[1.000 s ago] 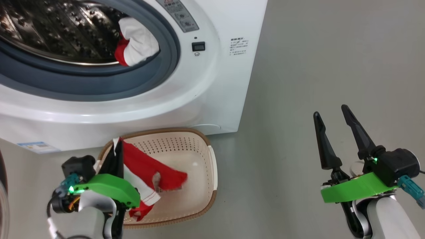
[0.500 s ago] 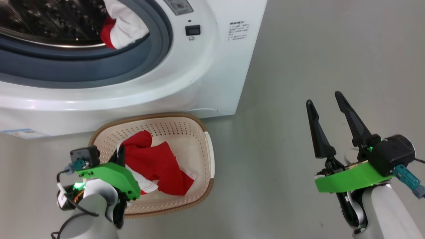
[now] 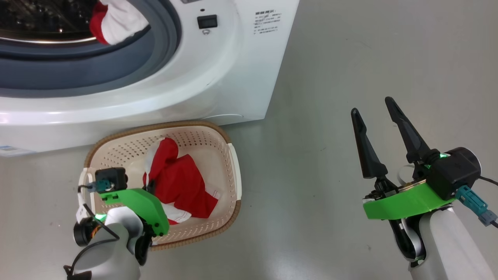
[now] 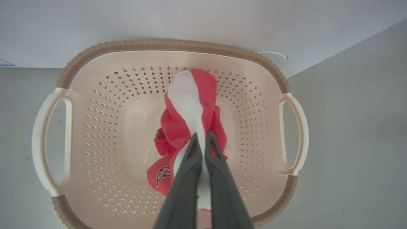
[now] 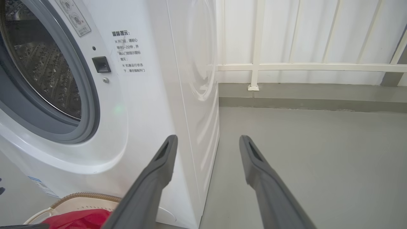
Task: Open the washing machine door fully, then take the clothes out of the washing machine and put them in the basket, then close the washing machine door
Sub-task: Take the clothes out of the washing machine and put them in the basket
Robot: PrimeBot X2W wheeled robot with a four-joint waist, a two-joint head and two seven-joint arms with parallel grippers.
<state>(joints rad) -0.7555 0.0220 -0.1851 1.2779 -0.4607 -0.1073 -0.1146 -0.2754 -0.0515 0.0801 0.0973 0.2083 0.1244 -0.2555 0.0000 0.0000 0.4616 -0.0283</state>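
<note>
One garment, the red piece [image 3: 183, 186] with white trim, now lies mostly down inside the basket [image 3: 155, 130] in the head view. A second ago it hung stretched above the basket, though the view itself has also slid, so part of the shift is the camera's. By my judgement the first drop is nearly done and only the letting go remains. Beyond the basket, at the mouth of the washing machine [image 3: 218, 77], a white and red piece [image 3: 116, 23] is cut off by the top edge, so I cannot tell how much laundry is left. Well to the right of the basket the right gripper [image 3: 372, 105] hangs over the floor [image 3: 330, 58], fingers apart and empty.

In the left wrist view the left gripper [image 4: 201, 136] is straight above the basket's middle. Its fingers are pressed together on a twisted white-and-red strip of the red piece, and cloth hides part of the basket's bottom.

In the right wrist view the spread fingers frame the washing machine's side. A corner of the basket with red cloth peeks in at the bottom edge.
</note>
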